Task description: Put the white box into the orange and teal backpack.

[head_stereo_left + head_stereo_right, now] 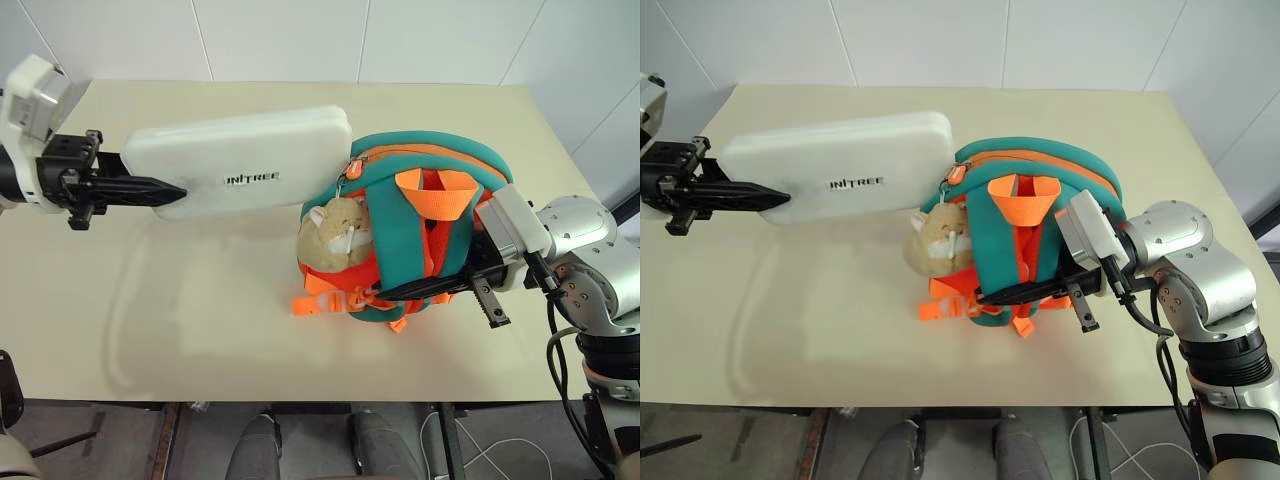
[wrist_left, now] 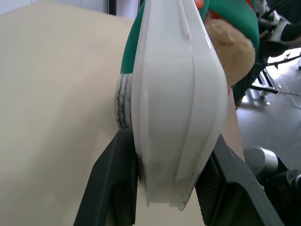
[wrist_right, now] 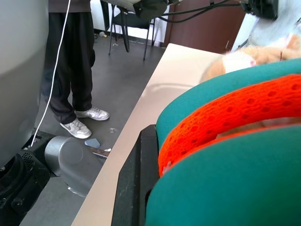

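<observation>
Clamped between the two black fingers of the left gripper (image 2: 171,188) in the left wrist view is the near short end of the white box (image 1: 245,160), seen there edge-on with its seam lines running away toward the orange and teal backpack (image 1: 410,235). From the head views the box is held on its long edge and roughly level above the beige table (image 1: 200,320), its dark printed lettering facing the robot's side; the far short end reaches the backpack's upper left corner, at the teal edging and beside a small zipper pull, and whether it touches the fabric there cannot be told. None of the box is visibly inside the backpack. The backpack stands at the table's centre-right with its strap side upward: teal shoulder straps, an orange webbing loop at the top and orange buckles at the lower edge. A tan plush hamster (image 1: 335,235) hangs against the backpack's left side, directly below the box's far end. On the backpack's right side the right gripper (image 1: 1030,292) has its fingers drawn nearly together, pinching a teal strap with orange mesh lining near the backpack's lower edge; the right wrist view shows that strap lying against one black finger (image 3: 134,183). Beyond the table's edge in that view, a person's legs and pale sneakers (image 3: 84,122) stand on a dark floor.
</observation>
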Tool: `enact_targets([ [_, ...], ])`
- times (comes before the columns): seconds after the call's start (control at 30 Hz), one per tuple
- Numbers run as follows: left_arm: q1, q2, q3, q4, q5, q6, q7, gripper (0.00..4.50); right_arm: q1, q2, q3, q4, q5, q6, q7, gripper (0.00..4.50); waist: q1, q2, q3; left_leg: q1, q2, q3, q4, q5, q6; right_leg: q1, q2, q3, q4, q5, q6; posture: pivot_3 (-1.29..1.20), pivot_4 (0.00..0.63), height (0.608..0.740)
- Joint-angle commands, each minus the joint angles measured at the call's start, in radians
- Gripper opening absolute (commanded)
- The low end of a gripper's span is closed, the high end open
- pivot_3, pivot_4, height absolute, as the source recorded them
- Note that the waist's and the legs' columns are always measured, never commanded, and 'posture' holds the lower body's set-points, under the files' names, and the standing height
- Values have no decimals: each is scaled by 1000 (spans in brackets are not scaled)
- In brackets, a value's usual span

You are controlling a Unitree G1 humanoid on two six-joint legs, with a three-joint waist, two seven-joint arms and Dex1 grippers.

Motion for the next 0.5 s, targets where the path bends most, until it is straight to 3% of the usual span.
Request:
enact_targets([
  [0.03,-38,43,-77,-29,33,-61,-112,1229,-21,4,-9,-6,3,-17,7,0,0,0,0,0,0,0,0,0,0,0,0,0,0,0,0,0,150,740],
  [0.2,-131,29,-182,-4,78,-126,-112,1229,-28,9,-5,4,-5,-21,8,0,1,0,0,0,0,0,0,0,0,0,0,0,0,0,0,0,150,740],
  [0.33,-258,-97,-192,32,133,-131,-76,1228,-39,17,5,15,-15,-27,6,0,7,0,0,0,-1,0,0,0,0,0,0,0,0,0,0,0,150,740],
  [0.5,-303,-238,-169,23,147,-65,29,1228,-45,28,13,20,-28,-33,-1,0,6,0,0,0,-1,0,0,0,0,0,0,0,0,0,0,0,150,740],
])
